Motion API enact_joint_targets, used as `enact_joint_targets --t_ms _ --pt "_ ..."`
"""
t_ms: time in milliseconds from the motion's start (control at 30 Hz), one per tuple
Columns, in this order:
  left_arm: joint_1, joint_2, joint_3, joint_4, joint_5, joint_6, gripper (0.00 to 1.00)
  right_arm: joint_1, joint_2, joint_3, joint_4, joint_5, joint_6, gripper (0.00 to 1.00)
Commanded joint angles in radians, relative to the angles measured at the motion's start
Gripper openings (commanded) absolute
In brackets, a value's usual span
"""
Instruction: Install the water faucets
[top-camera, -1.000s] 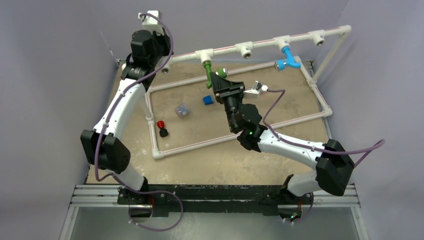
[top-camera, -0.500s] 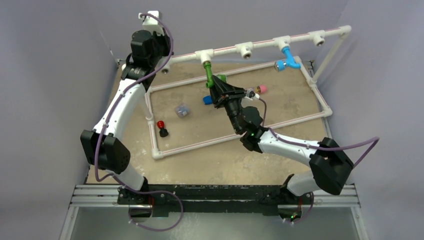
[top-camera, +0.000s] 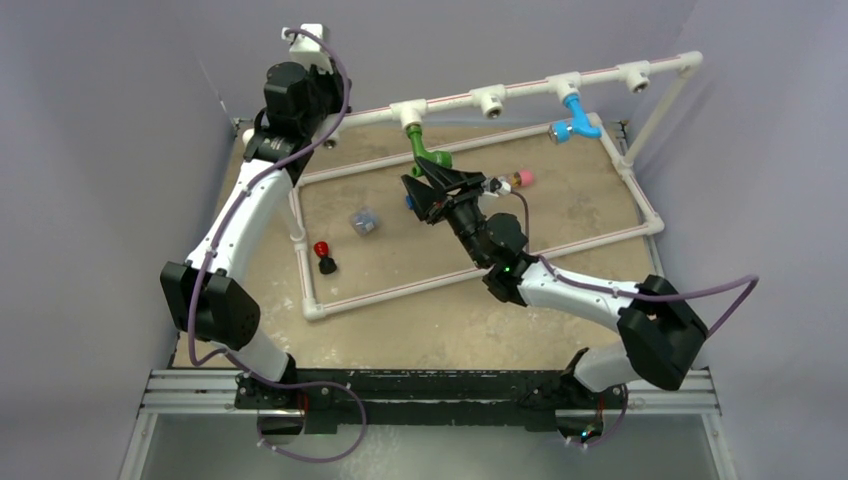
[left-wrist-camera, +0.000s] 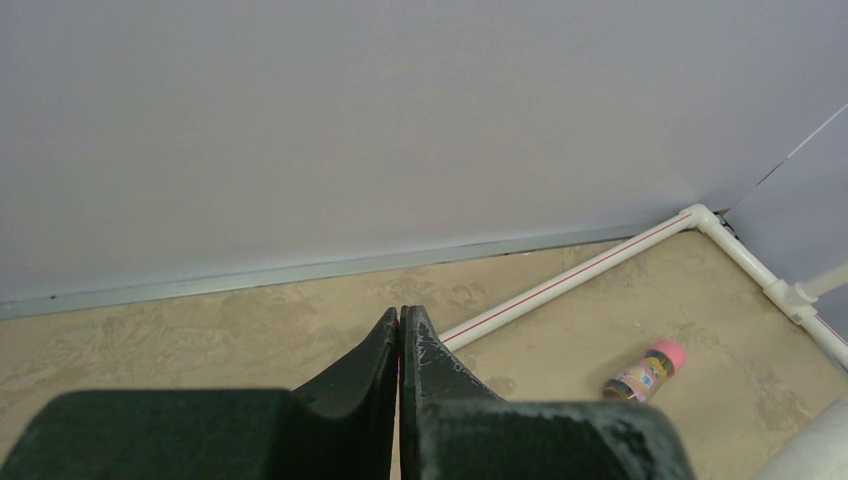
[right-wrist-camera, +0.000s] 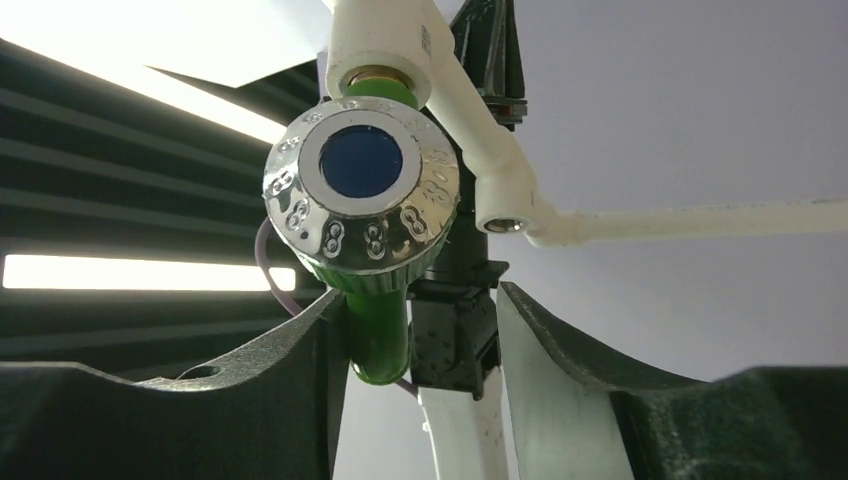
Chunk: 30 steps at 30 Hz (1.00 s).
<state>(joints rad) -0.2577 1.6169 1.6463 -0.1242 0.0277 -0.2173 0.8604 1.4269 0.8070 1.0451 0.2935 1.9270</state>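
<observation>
Right gripper is spreading its jaws off the bright green bent-spout plastic faucet, leaving it apparently seated in the white pipe T-fitting. Left gripper is idling shut, empty.

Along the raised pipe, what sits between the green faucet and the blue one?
One white T-fitting, its mouth empty, sits on the pipe between the green faucet and the blue faucet. The top external view shows it.
</observation>
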Motion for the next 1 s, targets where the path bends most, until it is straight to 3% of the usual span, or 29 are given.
enact_joint_targets --t_ms 0,333,567,767,967 --pt "-0.021 0.057 -0.080 -0.239 0.056 0.012 0.00 0.001 -0.058 -0.032 -0.007 -0.065 -0.091 0.57" --pt "-0.021 0.069 -0.073 -0.240 0.057 0.010 0.00 -0.012 -0.216 -0.116 -0.006 -0.066 -0.366 0.64" --pt "-0.021 0.072 -0.065 -0.245 0.052 0.018 0.00 -0.031 -0.385 -0.109 -0.208 -0.050 -0.694 0.63" --pt "-0.021 0.077 -0.062 -0.246 0.056 0.019 0.00 -0.032 -0.459 0.065 -0.505 -0.036 -1.244 0.63" --pt "-0.021 0.068 -0.070 -0.242 0.048 0.024 0.00 -0.033 -0.456 0.198 -0.684 -0.065 -1.935 0.64"
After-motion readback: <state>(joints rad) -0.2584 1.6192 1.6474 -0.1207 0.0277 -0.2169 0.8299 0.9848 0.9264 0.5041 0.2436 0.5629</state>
